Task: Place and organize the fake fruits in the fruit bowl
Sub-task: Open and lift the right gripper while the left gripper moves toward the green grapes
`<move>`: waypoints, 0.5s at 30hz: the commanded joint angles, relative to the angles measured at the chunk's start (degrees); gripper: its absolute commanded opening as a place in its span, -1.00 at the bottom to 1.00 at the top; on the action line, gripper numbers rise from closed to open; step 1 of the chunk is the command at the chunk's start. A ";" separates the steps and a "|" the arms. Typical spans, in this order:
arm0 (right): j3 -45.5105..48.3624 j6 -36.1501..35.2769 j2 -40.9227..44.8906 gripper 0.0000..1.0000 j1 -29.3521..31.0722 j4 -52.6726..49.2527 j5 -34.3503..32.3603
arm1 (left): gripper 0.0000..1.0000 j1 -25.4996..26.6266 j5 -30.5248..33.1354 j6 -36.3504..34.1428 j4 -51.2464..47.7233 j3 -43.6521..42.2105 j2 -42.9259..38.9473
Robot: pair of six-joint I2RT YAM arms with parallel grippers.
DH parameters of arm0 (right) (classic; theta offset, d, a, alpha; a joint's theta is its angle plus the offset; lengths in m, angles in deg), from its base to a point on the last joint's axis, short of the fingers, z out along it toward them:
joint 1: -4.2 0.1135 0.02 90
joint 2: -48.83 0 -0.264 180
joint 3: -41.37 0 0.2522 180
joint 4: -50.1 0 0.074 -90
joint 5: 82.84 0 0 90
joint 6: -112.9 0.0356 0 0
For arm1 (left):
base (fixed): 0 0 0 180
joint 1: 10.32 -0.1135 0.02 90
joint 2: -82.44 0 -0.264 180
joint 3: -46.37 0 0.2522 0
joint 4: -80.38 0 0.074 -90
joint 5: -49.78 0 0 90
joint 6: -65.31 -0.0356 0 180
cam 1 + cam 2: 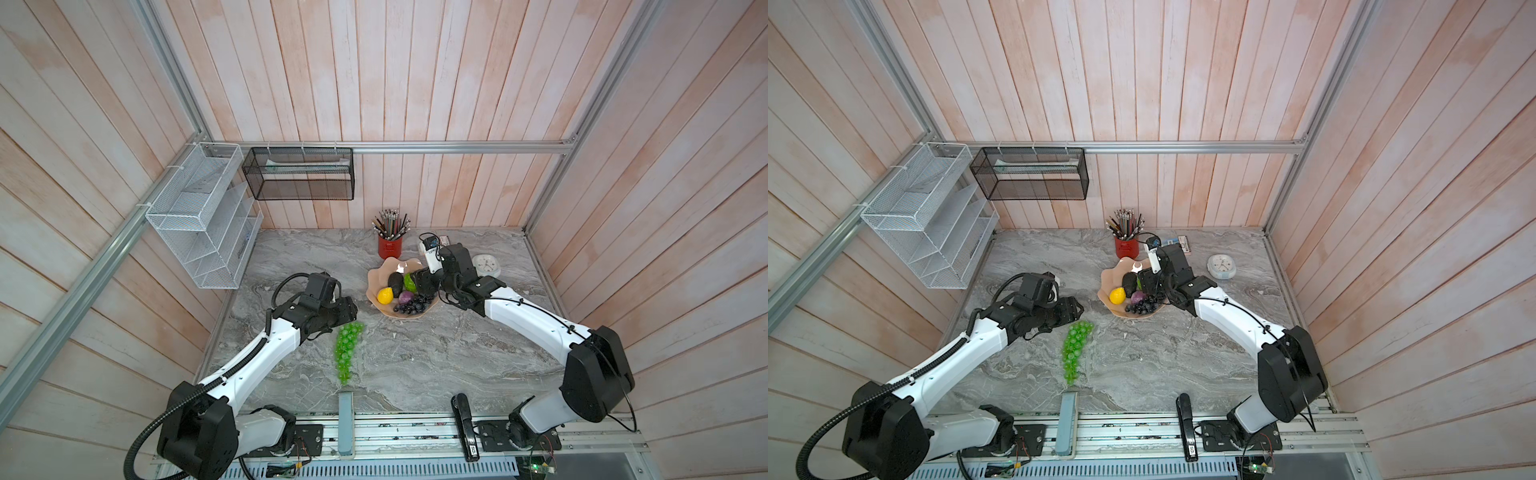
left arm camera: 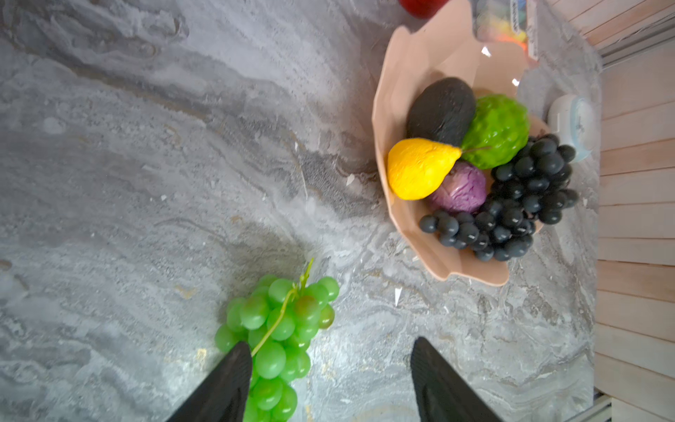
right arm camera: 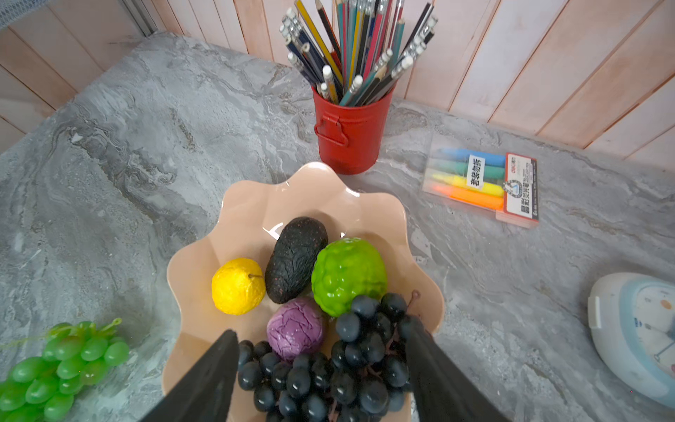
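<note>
Step in hand, as we judge it: the last fruit.

Five pieces lie in the shallow salmon-pink scalloped fruit bowl (image 3: 255, 197), toward the far edge of the grey marbled bench (image 1: 415, 365), right of middle:
- black plastic avocado (image 3: 296, 259)
- bumpy lime-green ball (image 3: 349, 274)
- small yellow fruit (image 3: 237, 286)
- small purple ball (image 3: 296, 327)
- dark purple-black grape bunch (image 3: 328, 380), along the bowl's near side

Right gripper (image 3: 321, 329): jaws apart, one finger on either side of the dark bunch, gripping nothing (the bunch rests in the bowl on its own).

The translucent green grape bunch (image 1: 347, 353) lies alone on the bench, left of middle, well apart from the bowl, stem end toward the far edge. Left gripper (image 2: 328, 350) hovers over that stem end with its jaws apart. One finger overlaps the top grapes and the other stands over bare bench. Nothing is held.

Next move, in our view: centre the left jaws on the upper cluster, close, lift, and carry to the bare far part of the bowl. The bunch looks long and floppy, so it may trail over the rim. The right arm should clear the bowl first.

Writing: the clear pack of highlighters (image 3: 482, 182) near the far edge carries a white sticker and a red card with Chinese characters, which we cannot read surely. The markings on the pale round clock (image 3: 635, 329) are too small to read. Red metal pencil cup (image 3: 349, 135): no label seen.
</note>
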 commanded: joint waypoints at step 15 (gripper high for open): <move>7.42 3.22 3.57 0.41 0.21 12.22 4.40 | 0.22 -3.13 -6.79 3.13 5.67 -3.62 5.25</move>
